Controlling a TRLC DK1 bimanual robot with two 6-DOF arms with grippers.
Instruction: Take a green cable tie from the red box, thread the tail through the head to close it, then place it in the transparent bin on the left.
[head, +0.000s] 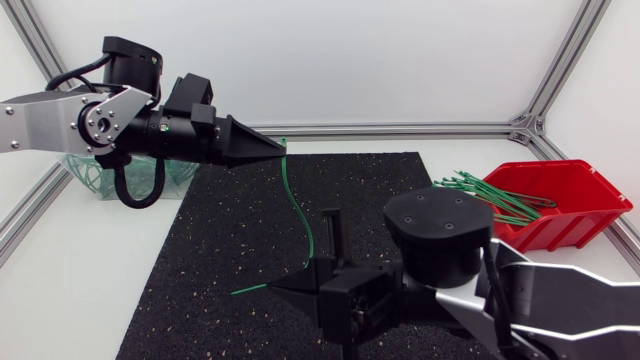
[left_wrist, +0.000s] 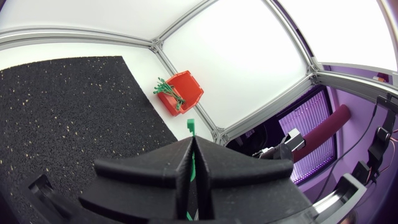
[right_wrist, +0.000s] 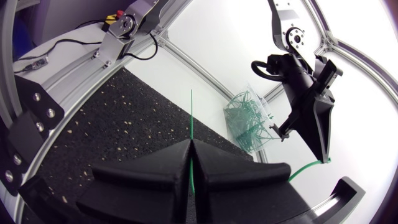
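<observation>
So far one green cable tie (head: 298, 215) is out of the three o'clock red box (head: 575, 215), clamped endwise between closed left gripper (head: 278, 147) and right gripper (head: 283, 287), not yet threaded nor in the nine o'clock transparent bin (head: 90, 178).

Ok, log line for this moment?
left claw: shut on cable tie | right claw: shut on cable tie | tail: not threaded

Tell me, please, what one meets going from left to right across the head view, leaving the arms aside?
transparent bin → green cable tie → red box
</observation>
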